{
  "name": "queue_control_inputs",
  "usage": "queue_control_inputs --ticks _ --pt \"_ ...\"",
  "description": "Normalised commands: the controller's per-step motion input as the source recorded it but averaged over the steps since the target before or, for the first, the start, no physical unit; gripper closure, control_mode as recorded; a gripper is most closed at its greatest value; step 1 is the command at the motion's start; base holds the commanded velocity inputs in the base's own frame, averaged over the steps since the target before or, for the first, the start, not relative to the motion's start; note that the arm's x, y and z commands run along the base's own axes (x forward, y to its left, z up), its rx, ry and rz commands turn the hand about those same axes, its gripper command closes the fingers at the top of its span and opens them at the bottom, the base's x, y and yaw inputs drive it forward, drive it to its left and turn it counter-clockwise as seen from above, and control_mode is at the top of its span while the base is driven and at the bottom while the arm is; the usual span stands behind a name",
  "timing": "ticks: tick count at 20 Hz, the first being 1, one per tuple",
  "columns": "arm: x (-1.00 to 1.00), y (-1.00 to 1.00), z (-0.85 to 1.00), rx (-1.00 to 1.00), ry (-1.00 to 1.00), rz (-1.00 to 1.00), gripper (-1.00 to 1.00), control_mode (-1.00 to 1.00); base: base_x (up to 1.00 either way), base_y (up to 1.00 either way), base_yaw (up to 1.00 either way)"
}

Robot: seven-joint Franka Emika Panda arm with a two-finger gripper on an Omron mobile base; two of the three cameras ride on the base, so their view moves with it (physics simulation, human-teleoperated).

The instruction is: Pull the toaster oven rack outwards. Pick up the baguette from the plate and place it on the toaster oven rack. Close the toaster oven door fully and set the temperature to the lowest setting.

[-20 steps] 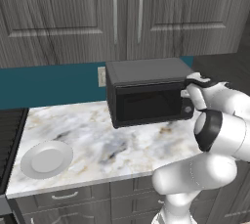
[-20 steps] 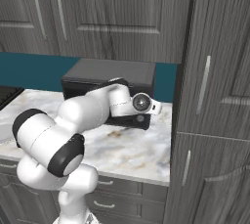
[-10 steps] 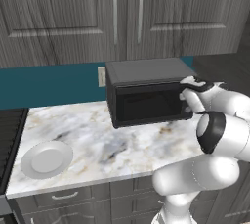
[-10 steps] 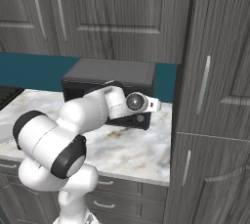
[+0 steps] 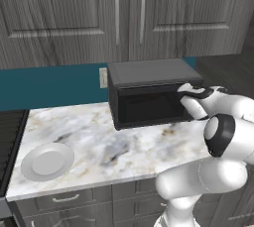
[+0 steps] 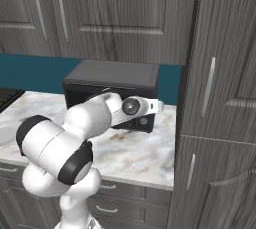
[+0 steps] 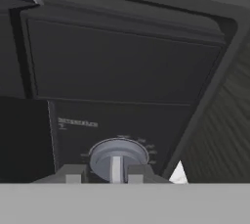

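The last step of the task is judged to be in hand: the temperature setting. The oven (image 5: 154, 92) is seen at the back of the marble counter (image 5: 99, 141), its long axis running across the counter, its front turned toward the robot. The door (image 5: 151, 107) appears to be closed flat against the front, and the plate (image 5: 47, 160), at about 8 o'clock from the oven near the counter's front edge, is bare; the bread is therefore judged to be inside already, though nothing can be made out through the dark glass.

The gripper (image 7: 115, 173) is held at the right end of the oven front, at the control panel. In the hand view, a round grey knob (image 7: 118, 155) is found just ahead of the fingertips (image 7: 73, 174), one tip at either side of its raised central bar. The bar is pointed at roughly 6 o'clock in that view. The jaws are held narrowly apart, about the knob's width; whether the knob is actually gripped cannot be told.

For the next move, a firm closing on the bar is called for, then a wrist roll toward the low end of the faint scale marks around the dial. Which way that end lies cannot be read.
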Motion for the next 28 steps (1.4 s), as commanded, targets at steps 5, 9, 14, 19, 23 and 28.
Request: queue_control_inputs --ticks 5,9,14,19,23,28 --pt "0.0 0.0 -0.32 -0.21 0.0 0.13 1.0 -1.0 0.0 0.0 0.0" --pt "0.0 0.0 -0.29 -0.2 0.0 0.14 1.0 -1.0 0.0 0.0 0.0" --pt "0.01 0.0 -0.26 -0.19 0.0 0.15 1.0 -1.0 0.0 0.0 0.0" --pt "0.0 0.0 -0.25 -0.19 0.0 0.16 1.0 -1.0 0.0 0.0 0.0" --pt "0.06 0.0 -0.23 -0.17 0.0 0.16 1.0 -1.0 0.0 0.0 0.0" --pt "0.07 0.0 -0.21 -0.16 0.0 0.18 1.0 -1.0 0.0 0.0 0.0"
